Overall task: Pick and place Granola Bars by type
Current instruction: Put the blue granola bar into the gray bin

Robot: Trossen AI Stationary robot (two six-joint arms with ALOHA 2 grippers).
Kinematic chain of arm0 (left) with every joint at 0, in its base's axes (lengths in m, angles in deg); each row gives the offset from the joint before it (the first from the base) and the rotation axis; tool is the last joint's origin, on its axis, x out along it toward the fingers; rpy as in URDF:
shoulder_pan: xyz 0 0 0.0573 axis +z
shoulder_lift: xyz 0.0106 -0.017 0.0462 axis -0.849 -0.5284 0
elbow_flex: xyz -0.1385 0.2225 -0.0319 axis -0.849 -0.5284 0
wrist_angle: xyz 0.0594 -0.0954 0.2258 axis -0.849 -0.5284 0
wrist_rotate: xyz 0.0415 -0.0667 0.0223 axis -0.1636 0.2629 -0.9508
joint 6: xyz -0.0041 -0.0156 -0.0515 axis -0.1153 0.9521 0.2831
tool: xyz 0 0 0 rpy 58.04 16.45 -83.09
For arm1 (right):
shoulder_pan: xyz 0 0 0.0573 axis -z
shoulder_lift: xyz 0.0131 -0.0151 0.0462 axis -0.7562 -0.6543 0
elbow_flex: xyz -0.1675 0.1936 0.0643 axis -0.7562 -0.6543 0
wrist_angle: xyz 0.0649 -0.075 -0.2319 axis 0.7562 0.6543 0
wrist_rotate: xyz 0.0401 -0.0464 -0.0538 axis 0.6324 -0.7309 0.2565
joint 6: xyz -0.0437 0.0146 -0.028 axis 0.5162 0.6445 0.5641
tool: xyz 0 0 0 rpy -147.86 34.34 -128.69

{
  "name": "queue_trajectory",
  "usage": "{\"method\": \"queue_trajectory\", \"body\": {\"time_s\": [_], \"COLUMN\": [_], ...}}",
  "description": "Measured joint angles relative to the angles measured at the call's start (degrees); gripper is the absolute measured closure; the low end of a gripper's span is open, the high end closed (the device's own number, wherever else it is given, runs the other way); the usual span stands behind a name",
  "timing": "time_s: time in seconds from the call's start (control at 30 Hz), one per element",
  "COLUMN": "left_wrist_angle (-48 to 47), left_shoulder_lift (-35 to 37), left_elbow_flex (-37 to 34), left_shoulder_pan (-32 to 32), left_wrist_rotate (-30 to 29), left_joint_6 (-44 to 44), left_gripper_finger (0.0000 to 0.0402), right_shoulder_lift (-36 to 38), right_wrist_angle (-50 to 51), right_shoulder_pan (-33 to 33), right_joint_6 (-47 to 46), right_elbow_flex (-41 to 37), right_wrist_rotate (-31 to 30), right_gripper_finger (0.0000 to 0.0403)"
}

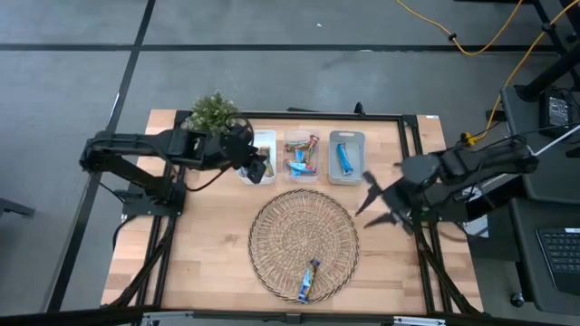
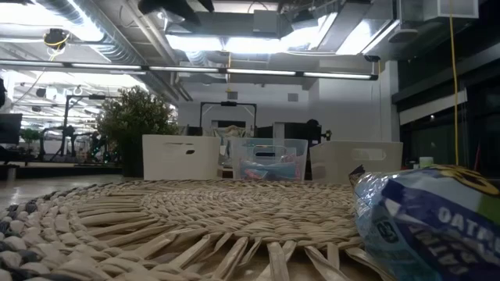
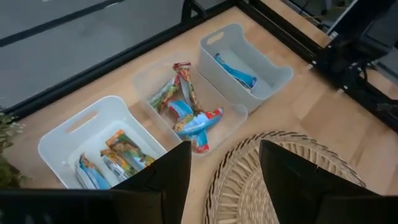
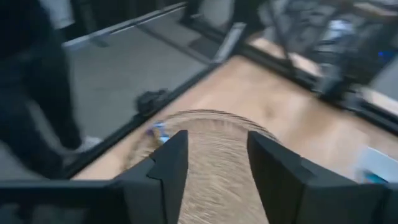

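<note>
One blue and silver granola bar lies on the near part of the round wicker tray; it looms close in the low view and shows blurred in the right wrist view. Other bars lie in the three bins: orange and blue ones in the white bin, red, green and blue ones in the clear bin, a blue one in the grey bin. My left gripper hovers open by the white bin. My right gripper hangs open right of the tray.
The three bins stand in a row along the tray's far side. A small potted plant sits at the table's far left, behind my left arm. Bare wood lies left and right of the tray. A dark frame rims the table.
</note>
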Motion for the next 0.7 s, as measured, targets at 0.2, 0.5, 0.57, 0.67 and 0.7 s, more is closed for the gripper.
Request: {"method": "queue_trajectory", "body": {"time_s": [0.2,0.5,0.57,0.67,0.7], "left_wrist_angle": [-0.6,-4.5,-5.0,-5.0,-5.1], "left_shoulder_lift": [0.4,0.4,0.4,0.4,0.4], "left_elbow_flex": [0.0,0.0,0.0,0.0,0.0], "left_shoulder_pan": [-2.4,-5.3,-6.0,-7.0,-7.2], "left_wrist_rotate": [-0.1,-0.2,-0.3,-0.8,-1.3], "left_joint_6": [0.0,-0.2,0.0,0.0,0.0], "left_gripper_finger": [0.022,0.022,0.022,0.022,0.0219], "right_shoulder_lift": [-12.9,-30.4,-33.5,-38.4,-40.1], "right_wrist_angle": [6.5,14.4,14.2,14.9,15.2], "right_shoulder_pan": [-5.3,-10.4,-10.9,-10.9,-10.9], "right_joint_6": [3.4,10.5,10.6,10.7,10.8], "right_elbow_flex": [10.3,24.6,25.1,24.1,23.5], "right_wrist_rotate": [-0.6,-10.5,-10.5,-10.5,-10.5], "right_gripper_finger": [0.0156,0.0114,0.0118,0.0126,0.0128]}}
